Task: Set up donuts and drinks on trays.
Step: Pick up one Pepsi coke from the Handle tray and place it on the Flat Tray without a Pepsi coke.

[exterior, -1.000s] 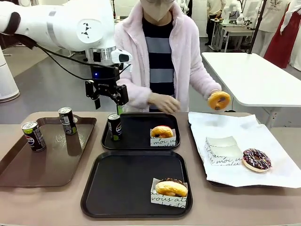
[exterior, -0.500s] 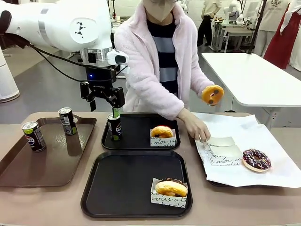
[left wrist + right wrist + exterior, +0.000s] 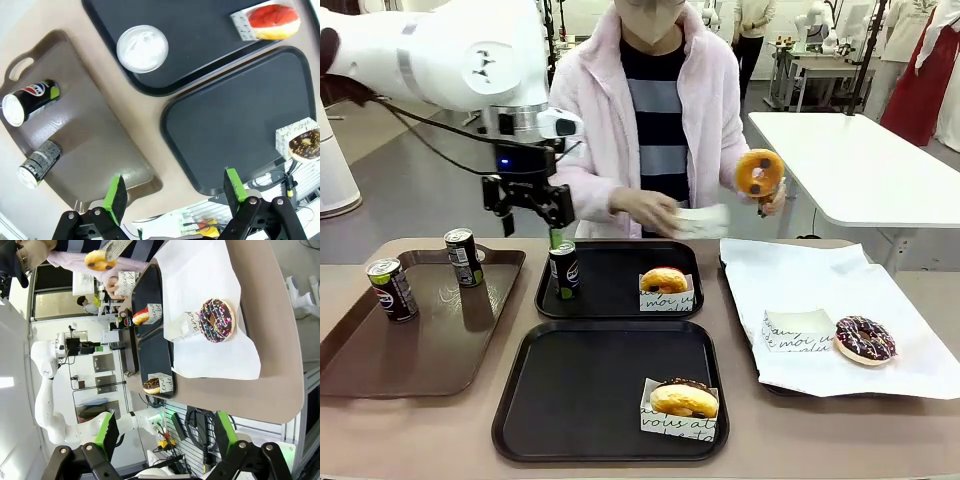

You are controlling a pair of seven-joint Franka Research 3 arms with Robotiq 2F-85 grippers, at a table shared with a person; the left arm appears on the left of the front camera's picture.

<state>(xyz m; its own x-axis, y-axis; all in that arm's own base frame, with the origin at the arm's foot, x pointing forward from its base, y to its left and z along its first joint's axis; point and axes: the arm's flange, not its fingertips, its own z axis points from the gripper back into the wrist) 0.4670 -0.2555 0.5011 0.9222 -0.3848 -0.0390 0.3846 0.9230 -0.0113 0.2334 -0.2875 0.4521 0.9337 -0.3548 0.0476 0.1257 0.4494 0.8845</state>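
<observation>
Left tool (image 3: 532, 215) hangs spread over the beige tabletop (image 3: 740, 400), just above the can (image 3: 563, 270) – upright, silver top up – at the far tray's (image 3: 610, 262) left edge. A sleeved donut (image 3: 684, 400) lies flat on the near tray (image 3: 585, 385). A person (image 3: 660, 100) holds a glazed donut (image 3: 759, 172) on edge, hole toward the robot. Right tool (image 3: 162, 432) spread – off the tabletop's end.

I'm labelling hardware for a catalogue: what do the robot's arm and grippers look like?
The left arm is glossy white with rounded joints, a small black marking, a blue light near the wrist and a black cable. The left gripper and right gripper are black, with green pads on two fingers.
</observation>
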